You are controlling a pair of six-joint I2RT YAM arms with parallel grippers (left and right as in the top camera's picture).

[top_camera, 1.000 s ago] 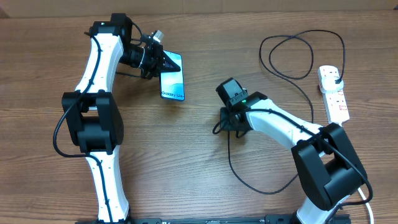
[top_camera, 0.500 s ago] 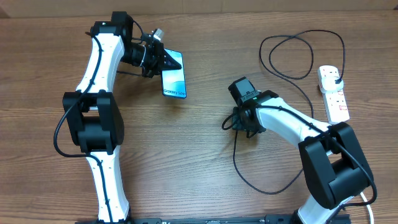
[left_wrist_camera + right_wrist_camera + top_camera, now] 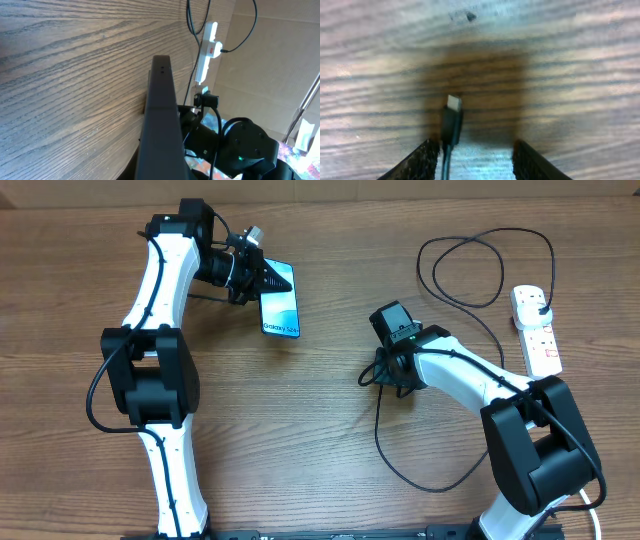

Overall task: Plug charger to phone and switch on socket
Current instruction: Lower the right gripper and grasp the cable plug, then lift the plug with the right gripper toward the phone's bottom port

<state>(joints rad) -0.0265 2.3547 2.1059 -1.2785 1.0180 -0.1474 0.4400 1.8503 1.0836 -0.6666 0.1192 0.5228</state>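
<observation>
Wood-grain table (image 3: 320,490) fills my overhead feed, with both arms reaching in from the near edge. On my left, the left gripper (image 3: 256,278) has its fingers pressed together on the far end of the phone (image 3: 281,308), which lies screen up at a slant, its lettered end pointing toward the near side. From the left wrist camera I see the phone (image 3: 159,115) only edge-on, as a dark slab, and I cannot tell whether its free end touches the wood.

On my right, the right gripper (image 3: 386,378) is low over the table centre-right, above one end of the charger (image 3: 400,472). The right wrist camera shows its fingers (image 3: 422,160) spread apart, the connector tip (image 3: 453,103) lying flat on the wood between them, closer to the finger on the picture's left, and not pinched. The black cable loops toward the near side, then runs up the right side and coils at the far side, where its plug (image 3: 540,302) sits in the power strip (image 3: 537,330). That strip lies by the right edge, well apart from both grippers.
</observation>
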